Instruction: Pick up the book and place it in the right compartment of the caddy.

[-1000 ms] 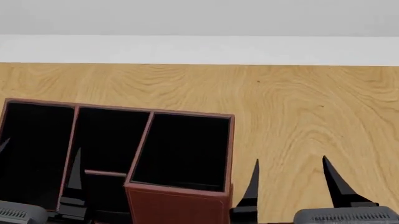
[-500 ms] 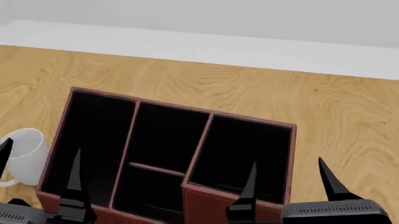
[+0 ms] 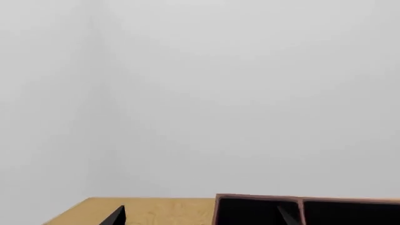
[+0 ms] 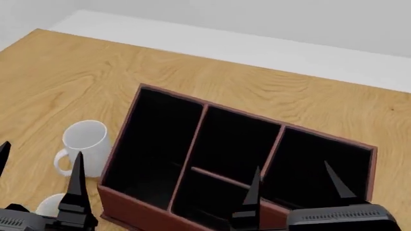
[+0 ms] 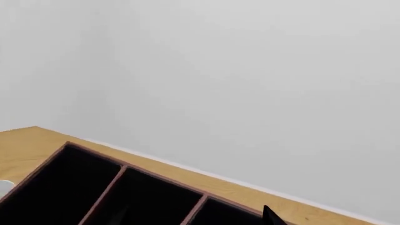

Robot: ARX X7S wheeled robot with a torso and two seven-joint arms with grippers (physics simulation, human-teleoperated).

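We see the caddy (image 4: 138, 204) resting on the wooden table (image 4: 57, 72), turned at an angle in the head view. Its black interior is split into a long narrow section on the left, two smaller middle sections, and the right compartment (image 4: 314, 163), which holds nothing. The book does not appear in any view, so we cannot state its position.

The left gripper (image 4: 40, 166) sits low at the near left, its fingers apart: one tip at the view's left edge, the other just in front of the caddy's left wall. The right gripper (image 4: 292, 185) sits low at the near right, its fingers also apart, both tips overlapping the right compartment's near side in the head view. Neither holds anything.

A white mug (image 4: 83, 144) stands upright on the table just beside the caddy's left wall. A second white object (image 4: 50, 204), partly hidden behind the left gripper, lies nearer to us; we cannot identify it.

The wrist views show the caddy rim, table edge and a plain grey wall (image 5: 250, 70).
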